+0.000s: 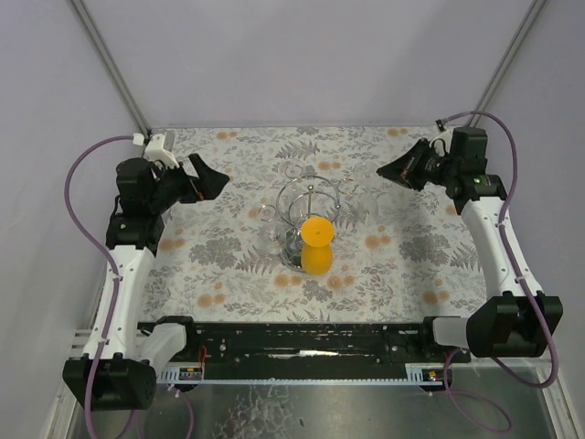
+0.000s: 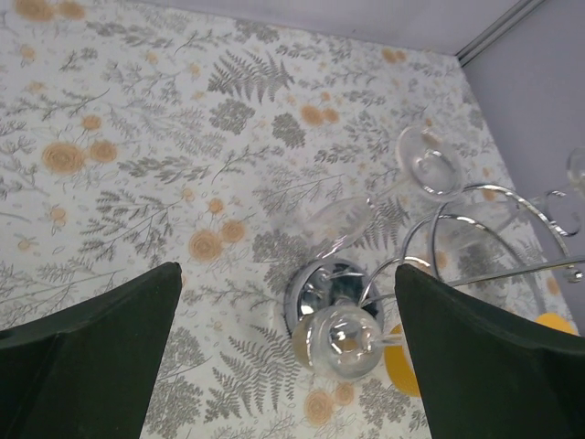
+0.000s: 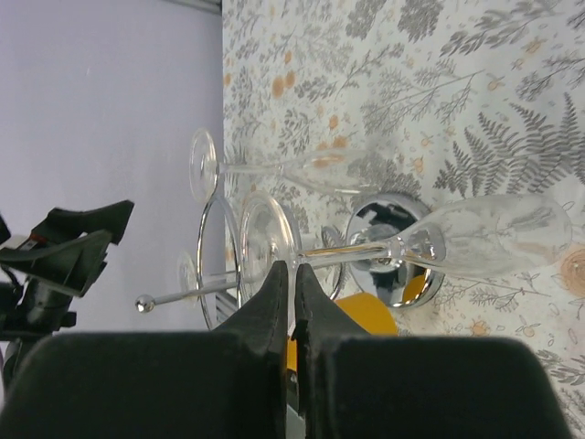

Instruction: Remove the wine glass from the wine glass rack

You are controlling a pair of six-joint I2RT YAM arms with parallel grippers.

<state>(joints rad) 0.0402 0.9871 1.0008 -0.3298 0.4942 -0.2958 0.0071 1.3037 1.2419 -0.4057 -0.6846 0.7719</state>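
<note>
Between the fingers of the left gripper (image 2: pixel 288 274) lay a wide gap with nothing in it. The right gripper (image 3: pixel 294 272) had its fingers pressed together on the foot of a clear wine glass. Both hung well apart from the wine glass rack (image 2: pixel 320 279), which stood mid-table (image 1: pixel 411 265) with clear wine glasses (image 3: pixel 484 240) hanging foot-up from its loops and an orange glass (image 1: pixel 317 245) on the near side. The one wanted was in the right gripper. By my judgement the glass had already come off the rack. The next move called for carrying the held glass away from the rack, towards the left gripper. Neighbouring glasses and curled wire crowded that path.
</note>
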